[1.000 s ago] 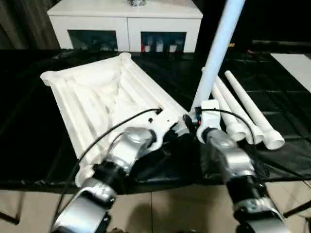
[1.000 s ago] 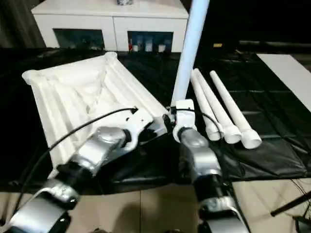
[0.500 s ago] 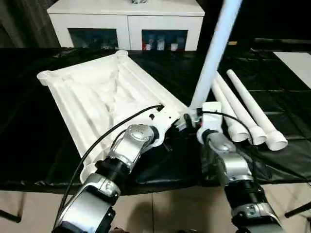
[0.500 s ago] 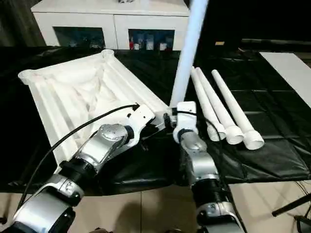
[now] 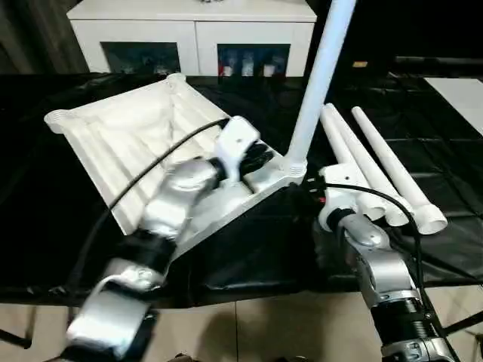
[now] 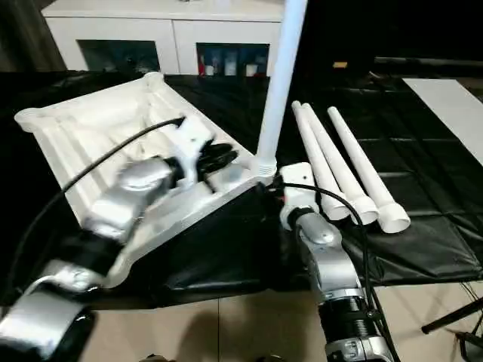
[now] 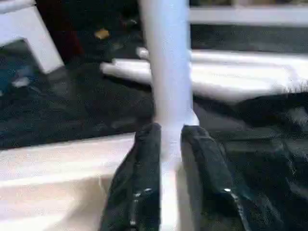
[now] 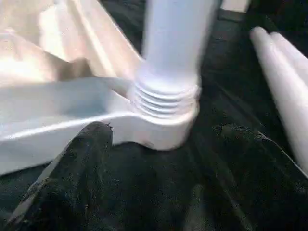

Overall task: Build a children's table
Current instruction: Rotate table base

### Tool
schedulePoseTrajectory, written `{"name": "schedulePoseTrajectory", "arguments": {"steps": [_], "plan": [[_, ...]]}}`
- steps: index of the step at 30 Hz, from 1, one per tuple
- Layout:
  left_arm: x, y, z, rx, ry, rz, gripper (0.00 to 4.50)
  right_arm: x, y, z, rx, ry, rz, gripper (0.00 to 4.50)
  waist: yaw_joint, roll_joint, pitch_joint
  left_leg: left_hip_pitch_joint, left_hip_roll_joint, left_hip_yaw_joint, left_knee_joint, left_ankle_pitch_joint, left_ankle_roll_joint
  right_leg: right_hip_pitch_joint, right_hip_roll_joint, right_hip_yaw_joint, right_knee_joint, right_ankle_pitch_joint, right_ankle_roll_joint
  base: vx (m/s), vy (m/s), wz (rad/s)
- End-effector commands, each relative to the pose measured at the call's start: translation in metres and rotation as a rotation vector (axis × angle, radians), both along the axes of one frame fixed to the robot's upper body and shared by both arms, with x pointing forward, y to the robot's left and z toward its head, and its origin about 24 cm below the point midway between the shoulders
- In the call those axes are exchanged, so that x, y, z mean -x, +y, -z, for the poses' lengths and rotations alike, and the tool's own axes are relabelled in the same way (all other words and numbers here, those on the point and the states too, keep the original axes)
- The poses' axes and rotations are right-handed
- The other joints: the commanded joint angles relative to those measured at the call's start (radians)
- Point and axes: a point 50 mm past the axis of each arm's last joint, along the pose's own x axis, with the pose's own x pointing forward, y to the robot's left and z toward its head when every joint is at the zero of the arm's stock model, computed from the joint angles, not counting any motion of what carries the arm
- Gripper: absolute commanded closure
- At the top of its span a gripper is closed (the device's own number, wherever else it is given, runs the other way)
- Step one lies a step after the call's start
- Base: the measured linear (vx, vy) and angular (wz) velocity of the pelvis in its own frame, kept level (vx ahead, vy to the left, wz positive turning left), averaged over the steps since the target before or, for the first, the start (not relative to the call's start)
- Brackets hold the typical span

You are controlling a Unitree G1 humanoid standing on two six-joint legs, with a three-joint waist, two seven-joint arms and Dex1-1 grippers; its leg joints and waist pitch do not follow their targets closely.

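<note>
The children's table lies upside down as a white ribbed tabletop (image 5: pixel 128 136) on black cloth. One white leg (image 5: pixel 317 83) stands upright in the near right corner socket (image 5: pixel 290 167), its threaded base showing (image 8: pixel 166 98). My left gripper (image 5: pixel 253 160) is moving above the tabletop just left of that socket. Its black fingers (image 7: pixel 144 178) are slightly apart and opening, holding nothing. My right gripper (image 5: pixel 308 194) is just in front of the socket, open, fingers (image 8: pixel 82 163) wide apart and holding nothing. Three loose legs (image 5: pixel 377 162) lie side by side to the right.
A white cabinet (image 5: pixel 189 23) stands behind the table. Black cloth (image 5: pixel 249 256) covers the work surface up to its front edge, with tiled floor (image 5: pixel 249 324) below. A flat white board (image 5: pixel 460 90) lies at the far right.
My left arm swung up from in front of the corner to above the tabletop beside the leg. My right gripper opened wider and drew back from the leg's base. The leg stays upright.
</note>
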Motion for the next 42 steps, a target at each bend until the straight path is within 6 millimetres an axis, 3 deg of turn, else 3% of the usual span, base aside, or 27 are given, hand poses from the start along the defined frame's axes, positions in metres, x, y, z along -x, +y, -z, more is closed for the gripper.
{"name": "schedulePoseTrajectory", "arguments": {"steps": [1, 3, 5, 6, 7, 11, 13, 16, 17, 23, 28, 29, 33, 38, 42], "plan": [[0.006, 0.01, 0.001, -0.03, 0.038, 0.037, 3.23, 0.001, 0.005, -0.002, -0.001, 0.008, -0.047, 0.64, 0.001, 0.001, -0.07, 0.014, 0.047, -0.017, -0.077, -0.223, 0.04, 0.048, -0.055, 0.05, -0.058, -0.241, -0.214, 0.0, 0.0, 0.0], [0.01, 0.04, -0.004, -0.087, 0.056, 0.023, 3.01, 0.003, 0.011, -0.002, 0.003, 0.012, -0.104, 0.64, 0.0, 0.0, -0.069, 0.015, 0.049, -0.019, -0.081, -0.244, 0.022, 0.047, -0.056, 0.051, -0.057, -0.259, -0.209, 0.0, 0.0, 0.0], [0.013, 0.061, -0.009, -0.126, 0.069, -0.004, 2.91, 0.004, 0.013, -0.001, 0.008, 0.018, -0.128, 0.64, 0.0, 0.006, -0.067, 0.021, 0.051, -0.022, -0.085, -0.278, -0.004, 0.043, -0.055, 0.051, -0.055, -0.28, -0.201, 0.0, 0.0, 0.0], [0.015, 0.078, -0.013, -0.16, 0.08, -0.036, 2.79, 0.006, 0.015, 0.0, 0.009, 0.021, -0.148, 0.64, -0.002, 0.001, -0.065, 0.022, 0.05, -0.02, -0.086, -0.286, -0.007, 0.041, -0.053, 0.052, -0.056, -0.285, -0.199, 0.0, 0.0, 0.0], [0.017, 0.089, -0.015, -0.195, 0.089, -0.062, 2.66, 0.007, 0.016, 0.0, 0.01, 0.026, -0.16, 0.64, -0.003, 0.006, -0.063, 0.023, 0.051, -0.022, -0.087, -0.302, -0.018, 0.041, -0.055, 0.053, -0.055, -0.298, -0.196, 0.0, 0.0, 0.0], [0.019, 0.158, -0.025, -0.452, 0.104, -0.322, 2.33, 0.01, 0.02, 0.003, 0.008, 0.043, -0.2, 0.64, -0.006, 0.008, -0.059, 0.028, 0.047, -0.024, -0.089, -0.342, -0.039, 0.032, -0.052, 0.056, -0.06, -0.351, -0.165, 0.0, 0.0, 0.0], [0.019, 0.172, -0.027, -0.498, 0.113, -0.395, 2.22, 0.01, 0.02, 0.004, 0.013, 0.046, -0.201, 0.64, -0.005, 0.006, -0.059, 0.028, 0.047, -0.025, -0.091, -0.344, -0.048, 0.032, -0.052, 0.057, -0.058, -0.344, -0.163, 0.0, 0.0, 0.0], [0.023, 0.194, -0.027, -0.578, 0.163, -0.501, 2.17, 0.009, 0.018, 0.007, 0.037, 0.06, -0.188, 0.64, -0.002, 0.012, -0.06, 0.03, 0.046, -0.027, -0.092, -0.352, -0.056, 0.031, -0.054, 0.059, -0.057, -0.335, -0.169, 0.0, 0.0, 0.0], [0.027, 0.198, -0.02, -0.604, 0.206, -0.534, 1.96, 0.007, 0.017, 0.009, 0.049, 0.069, -0.168, 0.64, -0.002, 0.015, -0.061, 0.032, 0.047, -0.027, -0.092, -0.358, -0.063, 0.029, -0.054, 0.061, -0.054, -0.324, -0.177, 0.0, 0.0, 0.0], [0.038, 0.203, 0.005, -0.733, 0.34, -0.571, 1.49, 0.002, 0.012, 0.012, 0.079, 0.087, -0.102, 0.64, -0.003, 0.012, -0.061, 0.028, 0.043, -0.029, -0.092, -0.363, -0.061, 0.03, -0.054, 0.069, -0.058, -0.336, -0.178, 0.0, 0.0, 0.0], [0.039, 0.184, 0.02, -0.672, 0.39, -0.493, 1.28, 0.0, 0.013, 0.013, 0.072, 0.096, -0.092, 0.64, 0.001, 0.01, -0.062, 0.03, 0.042, -0.027, -0.089, -0.356, -0.051, 0.029, -0.056, 0.069, -0.062, -0.341, -0.186, 0.0, 0.0, 0.0], [0.042, 0.169, 0.028, -0.64, 0.424, -0.425, 1.16, -0.002, 0.016, 0.015, 0.071, 0.104, -0.096, 0.64, 0.0, 0.017, -0.063, 0.027, 0.042, -0.029, -0.09, -0.354, -0.052, 0.032, -0.055, 0.068, -0.059, -0.329, -0.187, 0.0, 0.0, 0.0], [0.046, 0.142, 0.033, -0.566, 0.461, -0.31, 0.87, -0.006, 0.024, 0.021, 0.069, 0.131, -0.111, 0.64, 0.004, 0.016, -0.061, 0.036, 0.043, -0.025, -0.086, -0.374, -0.052, 0.024, -0.056, 0.07, -0.065, -0.339, -0.204, 0.0, 0.0, 0.0], [0.041, 0.095, 0.03, -0.421, 0.431, -0.178, 0.54, -0.007, 0.047, 0.026, 0.053, 0.173, -0.199, 0.64, 0.008, 0.009, -0.063, 0.027, 0.043, -0.027, -0.088, -0.358, -0.052, 0.034, -0.055, 0.067, -0.061, -0.33, -0.198, 0.0, 0.0, 0.0], [0.031, 0.071, 0.028, -0.356, 0.358, -0.176, 0.18, -0.007, 0.061, 0.024, 0.028, 0.168, -0.252, 0.64, 0.007, 0.005, -0.063, 0.021, 0.042, -0.029, -0.089, -0.348, -0.042, 0.039, -0.057, 0.066, -0.065, -0.364, -0.176, 0.0, 0.0, 0.0]]}}
